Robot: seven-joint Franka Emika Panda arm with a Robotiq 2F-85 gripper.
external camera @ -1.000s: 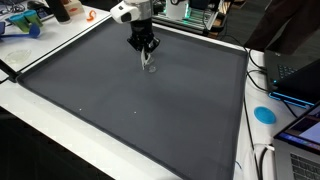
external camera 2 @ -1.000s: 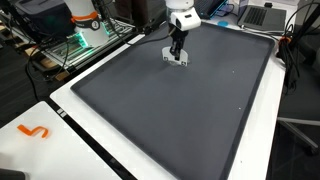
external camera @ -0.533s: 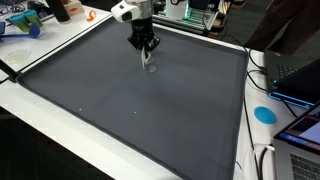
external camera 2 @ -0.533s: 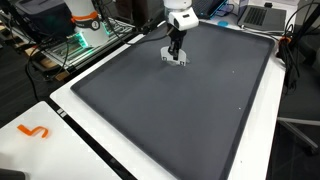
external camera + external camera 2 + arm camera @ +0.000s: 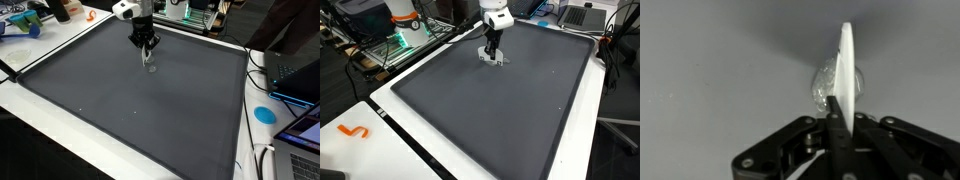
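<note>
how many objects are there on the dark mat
1: a small clear object near one edge of the mat, under the gripper, which clamps a separate flat white piece. The arm may hide smaller ones.

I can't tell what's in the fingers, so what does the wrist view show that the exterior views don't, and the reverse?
Only the wrist view shows close up a thin white piece edge-on, pinched in the gripper, with a clear crinkled thing just behind it on the grey mat.

Only the exterior views show the whole mat on the white table, a blue disc and a laptop, and that the gripper is near the mat's far edge.

Both show the gripper low over the mat with a small pale thing at its tips.
</note>
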